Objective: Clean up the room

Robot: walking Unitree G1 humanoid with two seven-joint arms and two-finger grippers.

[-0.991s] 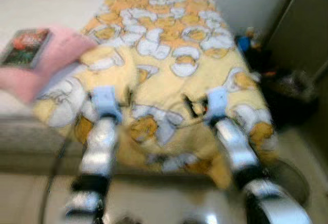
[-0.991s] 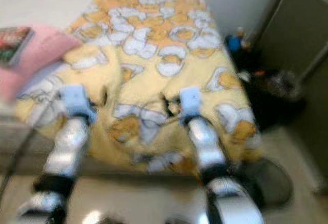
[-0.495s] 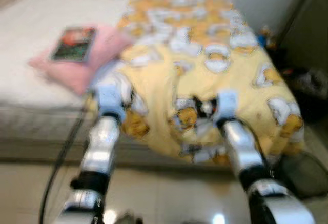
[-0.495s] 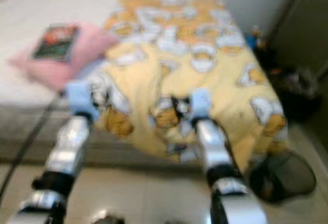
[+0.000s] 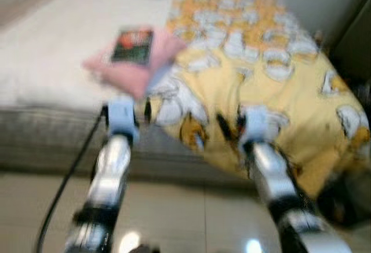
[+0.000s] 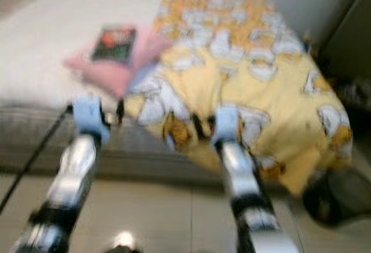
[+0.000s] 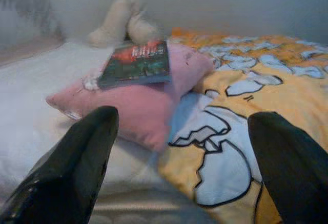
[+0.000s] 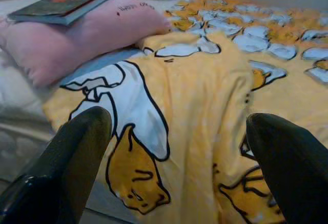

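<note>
A bed (image 5: 52, 96) with a white sheet stands before me. On it lies a yellow blanket (image 5: 272, 85) printed with white and orange cartoon figures, hanging over the near edge. A pink pillow (image 5: 136, 70) rests beside the blanket, with a dark book (image 5: 132, 46) on top. My left gripper (image 7: 179, 157) is open, held in front of the pillow and the bed's edge. My right gripper (image 8: 177, 152) is open too, just short of the blanket's hanging fold. Neither holds anything. The head views are blurred.
Pale plush toys (image 7: 128, 21) lie at the far end of the bed by the wall. A black cable (image 5: 64, 189) runs down over the tiled floor (image 5: 174, 212) at my left. A dark object (image 6: 339, 198) sits on the floor at the right.
The whole view has swung to the left, so the camera turned: pillow and book now sit nearer the middle. Both arms stay stretched out toward the bed's edge.
</note>
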